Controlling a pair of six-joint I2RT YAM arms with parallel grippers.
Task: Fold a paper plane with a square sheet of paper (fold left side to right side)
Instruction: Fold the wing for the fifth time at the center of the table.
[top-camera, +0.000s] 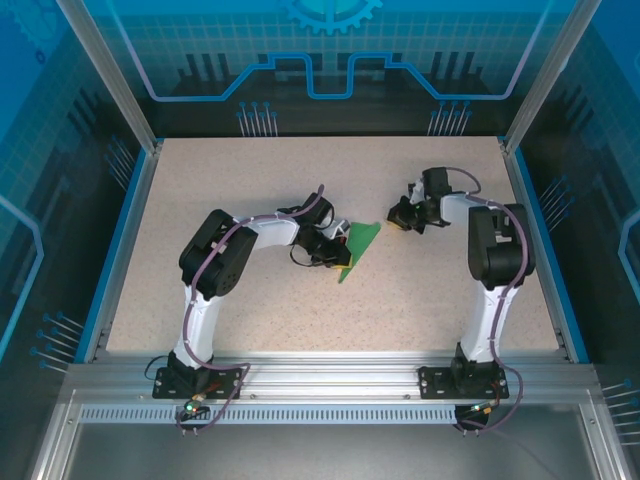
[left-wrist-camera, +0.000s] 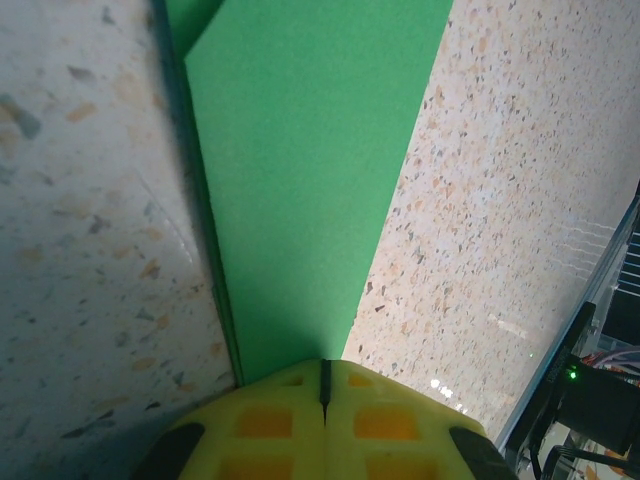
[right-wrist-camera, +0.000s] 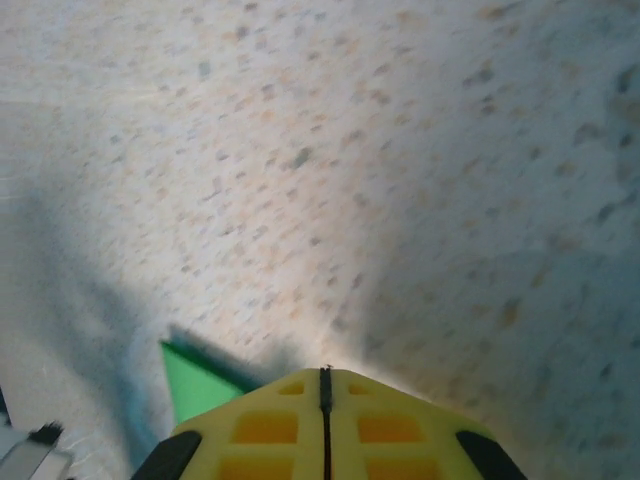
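The bright green paper plane (top-camera: 360, 248), a slim pointed wedge, lies flat on the table (top-camera: 450, 300)

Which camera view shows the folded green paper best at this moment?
Top external: the folded green paper shows its pointed outline there, though small. Left wrist gives a close stretch of its surface, cropped at the edges; right wrist catches one small corner.

2 arms, both reaching inward; left arm (top-camera: 215, 262) elbow bent, forearm pointing right; left gripper (top-camera: 336, 253) (left-wrist-camera: 325, 385) low, jaws pressed together; right arm (top-camera: 497, 245) upright, forearm turned left; right gripper (top-camera: 398, 219) (right-wrist-camera: 325, 378) low, jaws closed tight.
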